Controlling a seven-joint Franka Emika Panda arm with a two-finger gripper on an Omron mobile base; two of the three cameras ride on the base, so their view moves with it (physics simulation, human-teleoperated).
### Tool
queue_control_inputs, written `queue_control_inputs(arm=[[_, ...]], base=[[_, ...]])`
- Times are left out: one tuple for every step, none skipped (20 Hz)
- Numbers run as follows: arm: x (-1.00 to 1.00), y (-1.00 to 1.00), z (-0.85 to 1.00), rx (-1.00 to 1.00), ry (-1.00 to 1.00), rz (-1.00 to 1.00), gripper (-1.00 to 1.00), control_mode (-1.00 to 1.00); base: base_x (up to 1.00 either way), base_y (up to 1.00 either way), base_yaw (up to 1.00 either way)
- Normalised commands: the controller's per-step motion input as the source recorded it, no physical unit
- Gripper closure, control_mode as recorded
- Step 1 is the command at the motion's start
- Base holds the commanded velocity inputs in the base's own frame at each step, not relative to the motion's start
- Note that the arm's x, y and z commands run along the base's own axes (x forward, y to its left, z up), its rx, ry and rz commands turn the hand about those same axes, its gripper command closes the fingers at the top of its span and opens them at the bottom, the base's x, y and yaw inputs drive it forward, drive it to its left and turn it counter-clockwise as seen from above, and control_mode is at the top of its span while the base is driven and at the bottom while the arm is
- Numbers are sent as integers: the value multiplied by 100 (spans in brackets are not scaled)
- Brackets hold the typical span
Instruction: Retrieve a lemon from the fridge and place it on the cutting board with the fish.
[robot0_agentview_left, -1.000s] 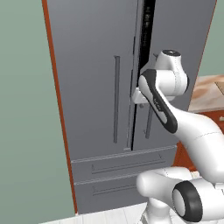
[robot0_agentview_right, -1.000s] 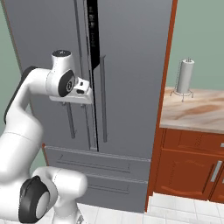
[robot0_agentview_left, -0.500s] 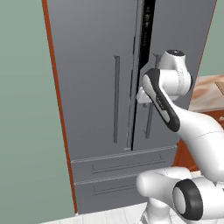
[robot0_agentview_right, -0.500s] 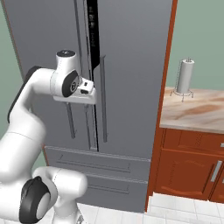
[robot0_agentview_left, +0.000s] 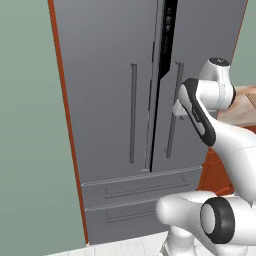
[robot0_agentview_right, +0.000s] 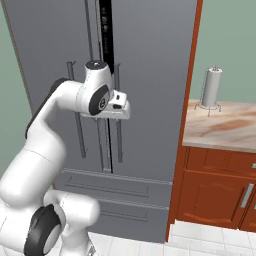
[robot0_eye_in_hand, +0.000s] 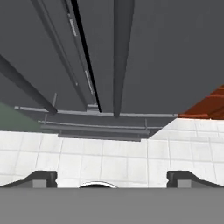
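Sage-green wall (robot0_agentview_left: 30, 125), white tiled floor (robot0_eye_in_hand: 109, 157), cherry-wood cabinet (robot0_agentview_right: 215, 190).

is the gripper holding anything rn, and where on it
Nothing is held. The gripper is open, fingertips apart with only floor between them, beside the fridge right door handle.

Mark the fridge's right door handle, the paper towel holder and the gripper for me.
fridge right door handle (robot0_agentview_left: 172, 116), left base view, mid bar.
paper towel holder (robot0_agentview_right: 211, 88), right base view, roll.
gripper (robot0_eye_in_hand: 111, 178), hand view, between fingertips.
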Motion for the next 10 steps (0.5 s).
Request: queue_control_inputs(arm=[[43,-44,0,-5,0,0,-100,-100],[45,-26,0,-2,0,0,-100,-100],[29,-21,0,0,0,0,-100,-100],[19,-9,0,0,0,0,-100,-100],[13,0,0,0,0,0,-100,-100],[14,0,0,0,0,0,-100,-100],[26,0,0,0,0,0,-100,-100],[49,4,-12,0,-11,0,-100,-100],[51,13,-14,0,-15,-2,-100,-100],[52,18,-14,0,-17,-3,-100,-100]], base=[[0,0,0],[0,0,0],[0,0,0],[0,0,0],[0,0,0],[0,0,0],[0,0,0],[0,0,0],[0,0,0],[0,0,0]])
